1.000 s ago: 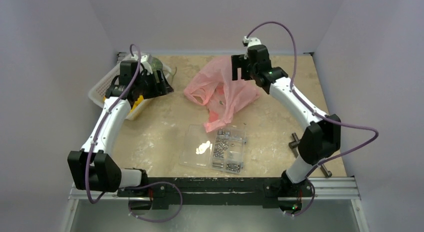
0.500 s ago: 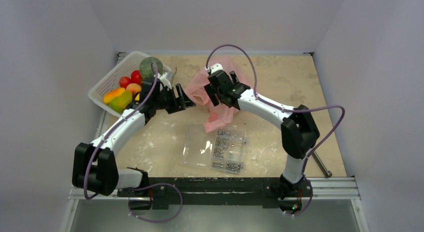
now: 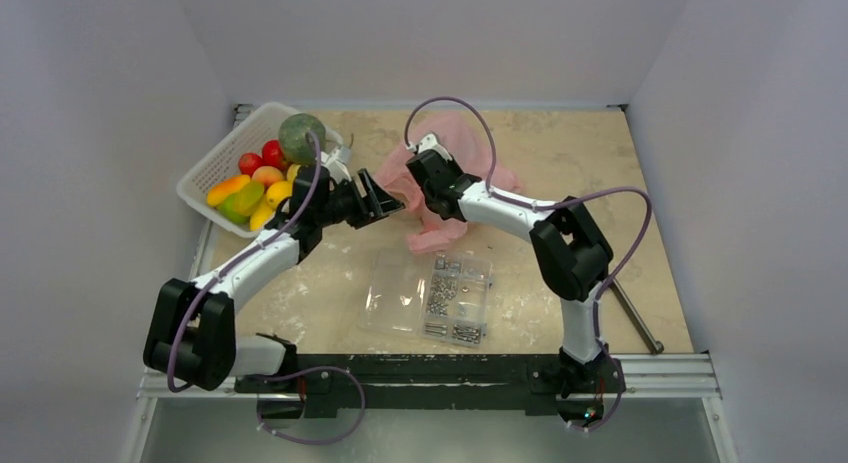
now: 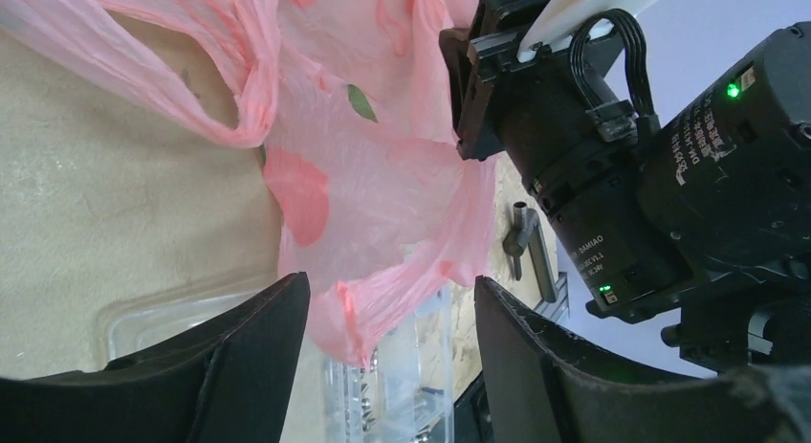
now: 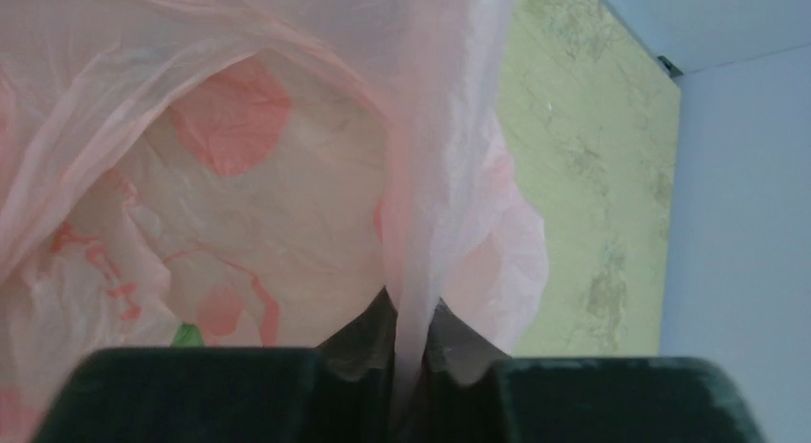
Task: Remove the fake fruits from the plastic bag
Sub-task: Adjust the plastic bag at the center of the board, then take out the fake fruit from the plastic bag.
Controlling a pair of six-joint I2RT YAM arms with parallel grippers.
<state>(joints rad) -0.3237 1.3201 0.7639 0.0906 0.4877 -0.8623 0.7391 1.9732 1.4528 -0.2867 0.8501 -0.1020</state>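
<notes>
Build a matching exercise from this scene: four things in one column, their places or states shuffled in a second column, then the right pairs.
Things
1. translucent pink plastic bag
2. dull grey-green ball-shaped toy melon
3. flat clear plastic case of metal screws
4. left gripper

Places or states
A. fingers apart, holding nothing
B. in the white plastic basket, at its far end
C. pinched between the fingers of the right gripper
D. lying flat on the beige table, closest to its near edge

Pairs: 1-C, 2-B, 3-D, 4-A
</notes>
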